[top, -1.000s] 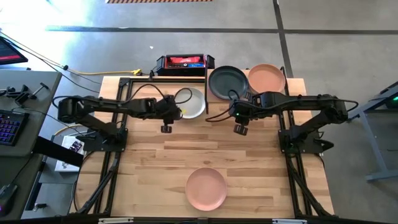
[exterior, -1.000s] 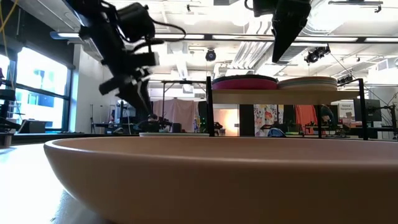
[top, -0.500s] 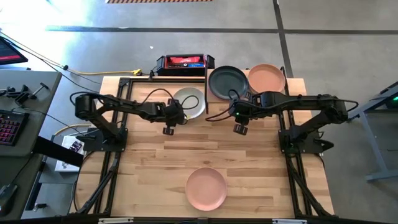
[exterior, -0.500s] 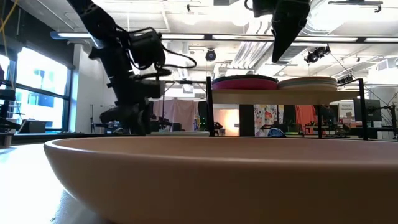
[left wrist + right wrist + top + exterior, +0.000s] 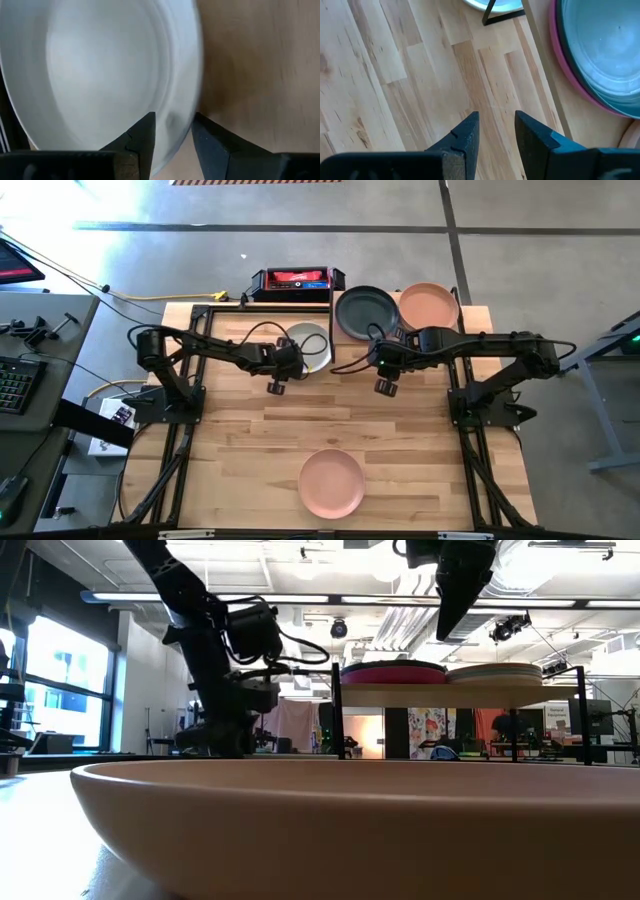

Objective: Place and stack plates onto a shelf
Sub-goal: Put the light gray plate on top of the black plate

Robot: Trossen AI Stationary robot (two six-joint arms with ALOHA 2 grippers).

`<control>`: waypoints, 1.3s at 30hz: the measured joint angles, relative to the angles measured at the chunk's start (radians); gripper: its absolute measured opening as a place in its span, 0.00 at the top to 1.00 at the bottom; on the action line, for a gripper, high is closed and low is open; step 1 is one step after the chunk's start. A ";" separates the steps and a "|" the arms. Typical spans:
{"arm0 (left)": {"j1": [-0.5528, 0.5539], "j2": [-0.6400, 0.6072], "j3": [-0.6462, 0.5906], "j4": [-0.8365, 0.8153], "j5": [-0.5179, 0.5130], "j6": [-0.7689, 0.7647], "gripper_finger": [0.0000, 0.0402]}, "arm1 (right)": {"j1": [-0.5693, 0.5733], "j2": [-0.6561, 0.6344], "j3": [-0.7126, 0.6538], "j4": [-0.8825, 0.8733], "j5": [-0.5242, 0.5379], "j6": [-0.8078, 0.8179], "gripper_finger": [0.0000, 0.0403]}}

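A light grey plate point(image 5: 313, 341) point(image 5: 100, 65) lies flat on the table just left of the shelf point(image 5: 472, 318) point(image 5: 440, 693). My left gripper point(image 5: 292, 361) point(image 5: 172, 120) is low at its near-left rim, open, one finger over the plate's inside and one outside over the wood. On the shelf sit a dark teal plate point(image 5: 367, 312) point(image 5: 605, 55) over a magenta one point(image 5: 393, 671), and a peach plate point(image 5: 428, 305) on top of a pale stack point(image 5: 497, 670). My right gripper point(image 5: 382, 366) point(image 5: 496, 117) hangs open above the table beside the shelf. Another peach plate point(image 5: 332, 483) rests near the front edge. My left gripper has the grey plate's rim point(image 5: 183, 100) in the gap between its two fingers, which slant down from the table's left. Whether either finger touches the rim, I cannot tell. The plate lies flat on the table.
The shelf's black leg point(image 5: 333, 348) point(image 5: 490, 12) stands right of the grey plate. A red and black box point(image 5: 295, 280) sits at the table's far edge. Bare wood lies between the arms and the near peach plate point(image 5: 350, 830).
My left gripper has come down and gone a little toward the table's right, onto the near-left rim of the grey plate, rolling slightly as it went. The plate has stayed where it was.
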 joint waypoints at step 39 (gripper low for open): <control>-0.108 -0.521 0.000 -0.050 -0.254 -0.127 1.00 | -0.003 -0.036 0.000 0.336 0.243 0.058 0.74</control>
